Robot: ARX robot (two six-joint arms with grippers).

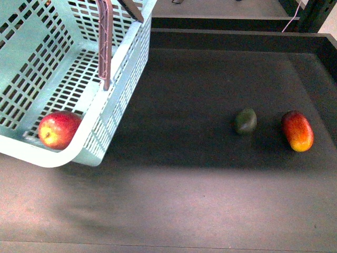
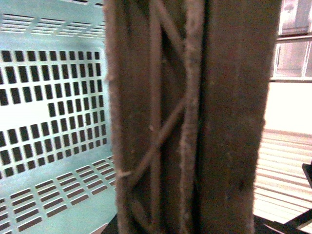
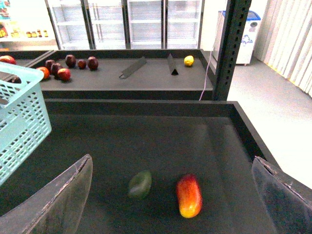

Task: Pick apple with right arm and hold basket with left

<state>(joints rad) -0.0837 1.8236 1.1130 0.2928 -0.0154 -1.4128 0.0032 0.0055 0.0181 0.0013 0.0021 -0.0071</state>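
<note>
Toward the left of the front view we find the basket (image 1: 122, 84) tipped, with the apple (image 1: 58, 129) lying inside against its low near corner. One mauve handle (image 1: 105, 42) hangs loose across the opening. A dark strip (image 1: 131, 10) at the top edge lies against the rim; it may belong to the left gripper, but we cannot tell. Well apart on the tabletop (image 1: 174, 200) lie a small green fruit (image 1: 246, 120) and a long red-yellow fruit (image 1: 297, 130). We judge the tilt the first hazard: a jolt could roll the apple along the floor or swing the loose handle over it.

From the left wrist, a ribbed brown bar (image 2: 195, 117), seemingly a basket handle, fills the picture, with the slotted wall behind. No fingers show, so we cannot say whether the left gripper is clamped on it or merely close. With a shallow hold, the basket could slip or drop.

From the right wrist, the right gripper (image 3: 171, 163) stands wide apart and empty above the tabletop, facing the green fruit and the long fruit, the basket at the picture's edge. We cannot see the apple here. Our worry is a wrong pick, since the long fruit is also red and lies closer. Reaching into the basket instead risks striking its wall or the hanging handle.
</note>
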